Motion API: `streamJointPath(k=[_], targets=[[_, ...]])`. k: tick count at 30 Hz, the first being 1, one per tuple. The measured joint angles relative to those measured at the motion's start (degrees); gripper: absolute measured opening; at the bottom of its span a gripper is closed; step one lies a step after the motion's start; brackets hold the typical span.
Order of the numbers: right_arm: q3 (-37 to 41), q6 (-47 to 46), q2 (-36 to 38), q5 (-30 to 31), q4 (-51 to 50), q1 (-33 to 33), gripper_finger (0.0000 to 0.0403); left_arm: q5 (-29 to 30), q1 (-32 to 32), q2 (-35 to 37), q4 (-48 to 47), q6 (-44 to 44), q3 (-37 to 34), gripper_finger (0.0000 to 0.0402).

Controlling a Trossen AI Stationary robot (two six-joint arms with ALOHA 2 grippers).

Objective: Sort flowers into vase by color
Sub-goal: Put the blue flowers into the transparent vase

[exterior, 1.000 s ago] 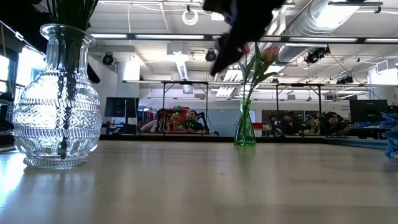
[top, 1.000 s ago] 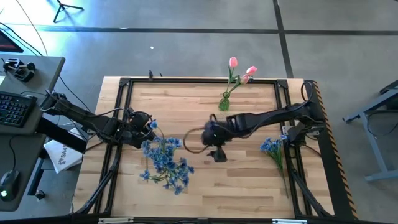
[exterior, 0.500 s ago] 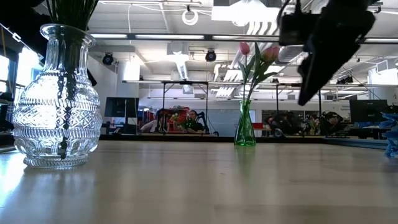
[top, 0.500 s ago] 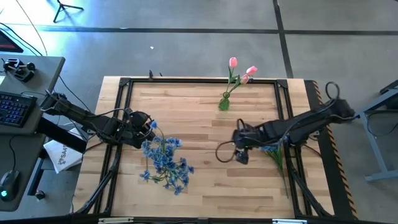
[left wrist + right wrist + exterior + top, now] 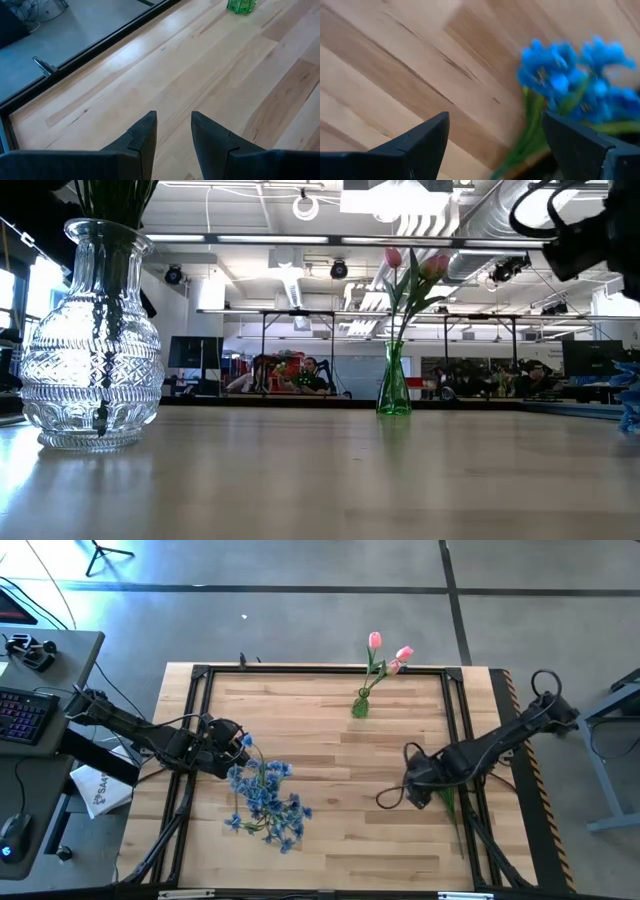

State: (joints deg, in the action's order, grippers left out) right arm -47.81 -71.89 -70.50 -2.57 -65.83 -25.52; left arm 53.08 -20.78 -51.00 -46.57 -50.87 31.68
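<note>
High view: the right pincer (image 5: 417, 780) is hanging low over the wooden bench (image 5: 330, 840) at about four o'clock from the bench's middle, its arm stretching in from the three o'clock edge. The right wrist view is showing its two dark fingers (image 5: 415, 142) standing wide apart with nothing between them, and a blue flower (image 5: 555, 70) lying on the wood just beyond them, its green stem running back under the arm. From above, that flower is mostly covered by the arm; only a bit of its stem (image 5: 447, 802) is peeking out beside the pincer.

The left pincer (image 5: 228, 745) is waiting at nine o'clock, right beside the bunch of blue flowers (image 5: 265, 802) standing in the clear glass vase (image 5: 90, 350), which is sitting at about eight o'clock. The left wrist view is showing its fingers (image 5: 142, 137) parted a little, holding nothing, pointing across bare wood.

At twelve o'clock, near the far rail, a small green vase (image 5: 360, 706) is standing upright with the pink tulips (image 5: 388, 652) in it; the low view is showing two pink heads (image 5: 415, 262) on green stems rising from the green glass (image 5: 393, 385). Beyond the bench in that view, people are sitting far back in the room.
</note>
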Motion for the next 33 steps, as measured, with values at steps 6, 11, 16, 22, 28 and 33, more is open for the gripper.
streamJointPath(k=[6,11,16,22,28,33], targets=[[0.00,-8.91,0.00,-1.57,-3.94,-3.84,0.0313,-0.03,-0.02,0.00,-0.02,0.00,0.00,0.0110],[0.00,-9.32,-0.02,-2.18,-5.09,-4.74,0.0313,-0.02,-0.02,0.00,-0.02,0.02,0.00,0.0110],[0.00,-9.18,-0.02,-1.99,-5.13,-4.72,0.0313,-0.02,-0.02,0.00,-0.04,0.02,0.00,0.0110],[0.00,-9.02,-0.02,-0.73,-5.11,-4.72,0.0313,0.00,-0.02,0.00,-0.04,0.02,0.00,0.0110],[0.00,-7.59,-0.04,-0.37,-4.77,-4.70,0.0313,-0.02,-0.01,0.00,-0.01,0.02,0.00,0.0110],[0.00,-6.05,-0.04,0.82,-3.39,-4.70,0.0313,0.00,-0.02,0.00,0.07,0.02,0.00,0.0110]])
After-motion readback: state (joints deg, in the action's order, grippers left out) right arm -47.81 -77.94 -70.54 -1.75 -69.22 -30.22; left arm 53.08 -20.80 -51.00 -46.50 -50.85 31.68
